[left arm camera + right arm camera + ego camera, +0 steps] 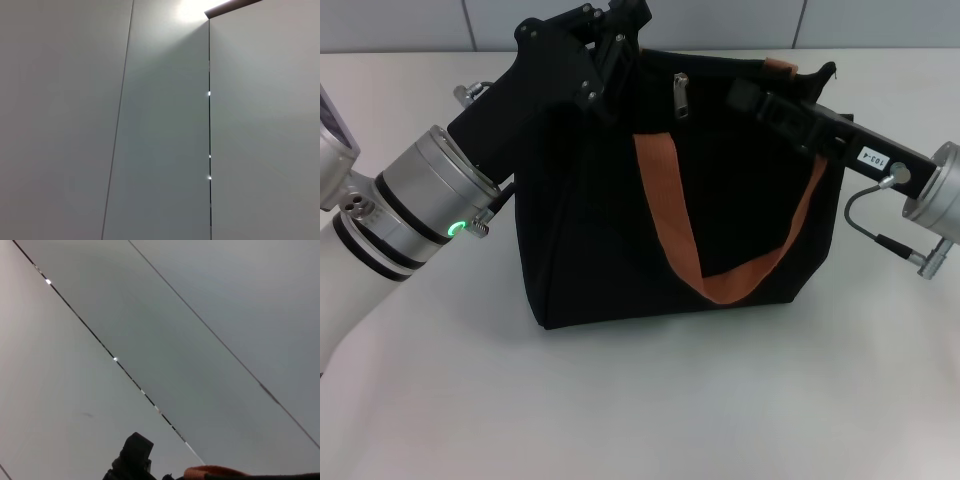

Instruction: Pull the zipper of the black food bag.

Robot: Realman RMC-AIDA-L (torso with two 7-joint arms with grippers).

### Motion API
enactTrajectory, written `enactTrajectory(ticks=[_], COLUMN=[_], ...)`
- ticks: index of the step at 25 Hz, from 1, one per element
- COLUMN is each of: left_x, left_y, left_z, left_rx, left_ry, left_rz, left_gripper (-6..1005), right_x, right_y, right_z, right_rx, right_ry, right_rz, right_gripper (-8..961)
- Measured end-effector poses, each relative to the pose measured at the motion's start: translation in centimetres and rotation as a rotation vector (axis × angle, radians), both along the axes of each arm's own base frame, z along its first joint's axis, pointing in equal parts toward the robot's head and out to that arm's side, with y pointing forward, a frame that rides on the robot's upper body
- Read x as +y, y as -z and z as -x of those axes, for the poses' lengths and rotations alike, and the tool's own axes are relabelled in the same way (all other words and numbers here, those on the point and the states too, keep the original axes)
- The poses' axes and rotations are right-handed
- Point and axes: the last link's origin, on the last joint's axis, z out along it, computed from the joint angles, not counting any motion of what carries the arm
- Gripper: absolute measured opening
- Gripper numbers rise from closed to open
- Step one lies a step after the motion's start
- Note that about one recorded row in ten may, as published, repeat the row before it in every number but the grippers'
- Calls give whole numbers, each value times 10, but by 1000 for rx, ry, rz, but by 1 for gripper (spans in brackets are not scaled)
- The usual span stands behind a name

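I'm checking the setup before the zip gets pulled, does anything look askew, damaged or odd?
Nothing stands out. The boxy black fabric bag stands upright on the white table, orange strap hanging loose, silver zipper tab dangling. The left gripper and right gripper sit at its top corners.

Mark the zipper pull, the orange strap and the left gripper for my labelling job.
zipper pull [680, 95]: head view, on its silver tab.
orange strap [665, 205]: head view, left run of the front loop.
left gripper [618, 40]: head view, fingertips at bag's top edge.

Head camera looked down on the tabletop [640, 400] from close range, both wrist cameras faced grey wall panels [160, 150], little shared.
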Motion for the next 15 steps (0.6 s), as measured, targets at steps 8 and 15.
enactTrajectory(ticks=[8, 15], left_x=[0, 0], left_y=[0, 1], left_z=[0, -5], left_rx=[0, -9], left_ry=[0, 17], left_rz=[0, 6], left_gripper=[39, 40], right_x=[-14, -13], right_y=[-5, -2], right_z=[11, 13], right_rx=[3, -21], right_ry=[-177, -197], right_rz=[-99, -129], right_gripper=[-2, 10])
